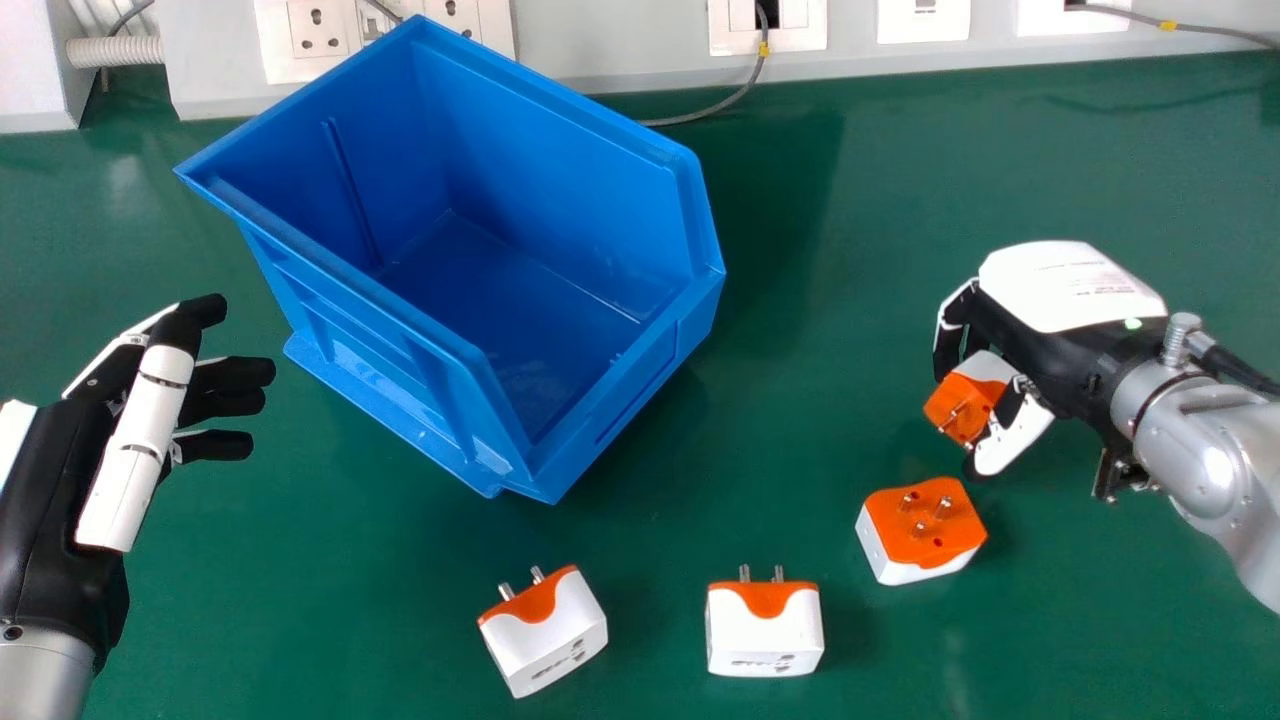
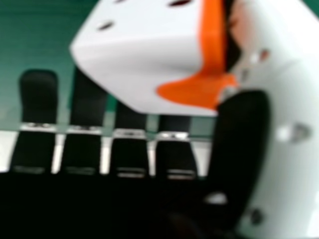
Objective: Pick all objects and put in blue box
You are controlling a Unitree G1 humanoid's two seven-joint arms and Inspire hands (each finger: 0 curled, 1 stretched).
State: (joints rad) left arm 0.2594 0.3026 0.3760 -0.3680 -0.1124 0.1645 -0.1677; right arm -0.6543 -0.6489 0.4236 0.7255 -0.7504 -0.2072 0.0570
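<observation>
In the head view my right hand (image 1: 1070,300) is at the right, its fingers and thumb curled round an orange and white plug adapter (image 1: 965,405). The right hand view shows that adapter (image 2: 144,59) between the fingers and thumb of my right hand (image 2: 239,134). Just below the held one, a second adapter (image 1: 928,530) lies pins up on the table. Two more adapters, one at lower centre (image 1: 765,630) and one farther left (image 1: 545,635), rest with their pins toward the box. The blue box (image 1: 600,420) stands with its open top showing a bare floor. My left hand (image 1: 140,430) is at the left, fingers relaxed, holding nothing.
White wall sockets (image 1: 770,28) and grey cables (image 1: 700,118) run along the table's back edge. The green table (image 1: 800,400) stretches between the box and my right hand.
</observation>
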